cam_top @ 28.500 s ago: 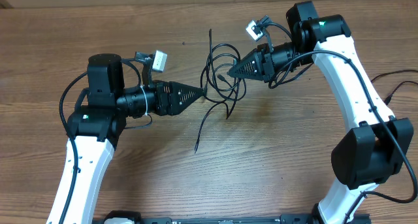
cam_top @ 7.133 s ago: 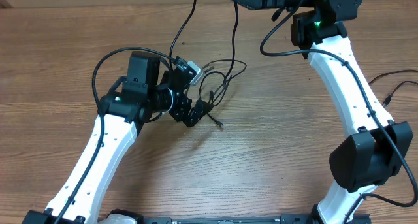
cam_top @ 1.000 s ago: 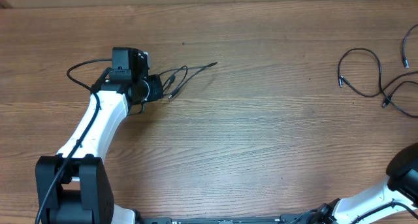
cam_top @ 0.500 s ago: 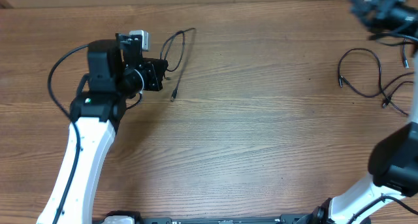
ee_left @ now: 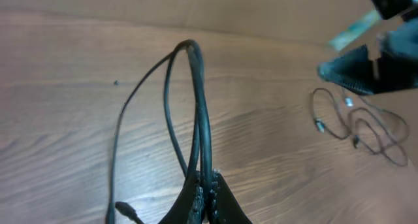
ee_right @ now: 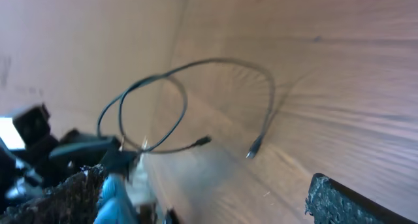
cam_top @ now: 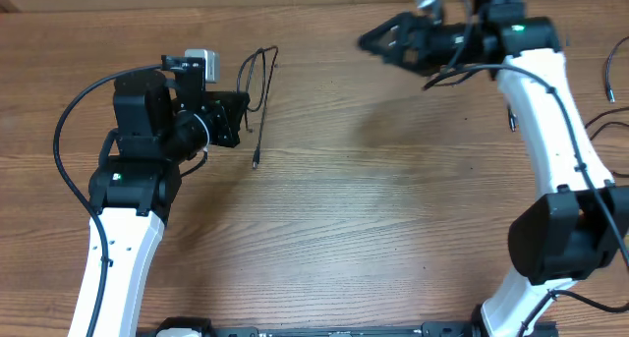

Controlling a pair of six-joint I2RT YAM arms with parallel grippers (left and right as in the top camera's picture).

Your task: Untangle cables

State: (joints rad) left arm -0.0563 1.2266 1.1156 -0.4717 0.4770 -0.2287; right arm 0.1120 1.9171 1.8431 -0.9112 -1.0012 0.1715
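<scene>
In the overhead view my left gripper (cam_top: 243, 111) is shut on one thin black cable (cam_top: 267, 58). The cable loops upward from the fingertips, and a loose strand ends in a small plug (cam_top: 255, 163). The left wrist view shows the cable (ee_left: 196, 100) pinched between the closed fingers (ee_left: 196, 198), with its plug (ee_left: 124, 211) at the lower left. My right gripper (cam_top: 371, 40) is open and empty at the top of the table, pointing left toward that cable. The right wrist view shows the same cable (ee_right: 196, 87) as a loop ahead of the wide-apart fingers (ee_right: 333, 198). Other cables (cam_top: 608, 77) lie at the far right edge.
The loose cables (ee_left: 356, 123) lie on the wooden table behind my right gripper (ee_left: 359, 70) in the left wrist view. My right arm (cam_top: 545, 111) crosses the right side of the table. The left arm's own thick wire (cam_top: 74, 111) arcs out to the left.
My right arm has swung in from the far right to the top middle, its jaws now open. My left gripper has closed on the cable and shifted, and the plug now hangs lower.
</scene>
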